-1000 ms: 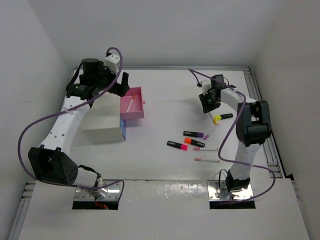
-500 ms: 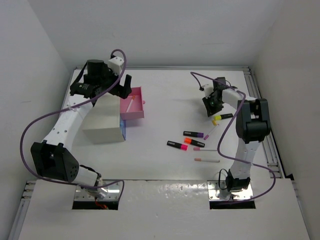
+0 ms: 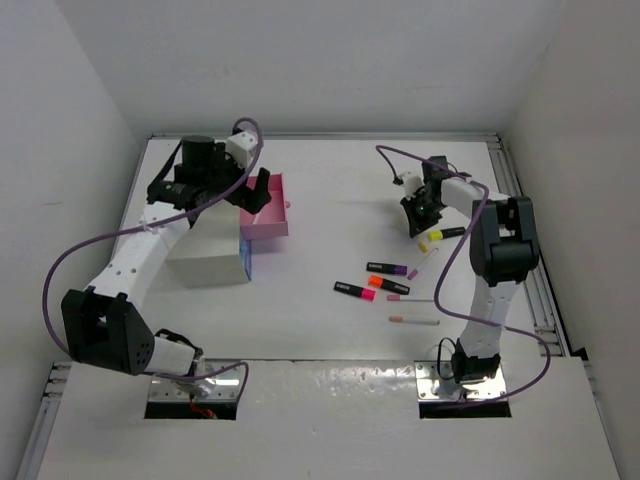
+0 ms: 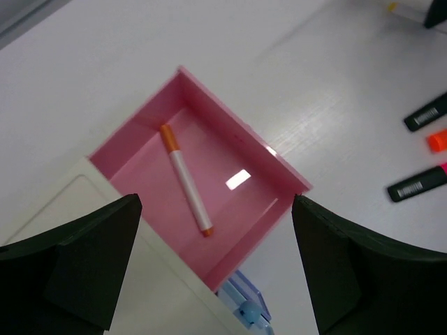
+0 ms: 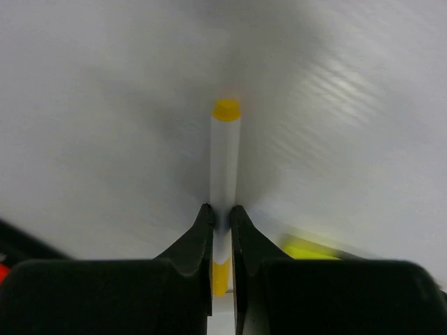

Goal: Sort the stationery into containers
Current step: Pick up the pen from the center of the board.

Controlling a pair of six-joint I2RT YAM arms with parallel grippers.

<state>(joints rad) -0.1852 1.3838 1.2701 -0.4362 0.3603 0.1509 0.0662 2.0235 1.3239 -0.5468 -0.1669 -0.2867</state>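
Observation:
The pink drawer (image 4: 230, 202) of the white cabinet (image 3: 208, 255) stands pulled out, and a white pen with orange tips (image 4: 186, 179) lies in it. My left gripper (image 4: 216, 204) hovers open above that drawer, fingers wide apart and holding nothing. My right gripper (image 5: 221, 213) is shut on a thin white pen with yellow tips (image 5: 225, 160), low over the table at the right (image 3: 418, 212). A yellow-capped highlighter (image 3: 445, 234) lies just beside it. Purple (image 3: 388, 268), orange (image 3: 388, 285) and pink (image 3: 353, 291) highlighters lie mid-table with three white pens (image 3: 413, 320).
A light blue drawer with a round knob (image 4: 248, 313) sits shut beside the pink one. White walls enclose the table on the left, back and right. The right arm's purple cable (image 3: 400, 160) loops above the table.
My right gripper has closed onto the yellow-tipped pen. My left gripper has shifted slightly right and down over the pink drawer, still open.

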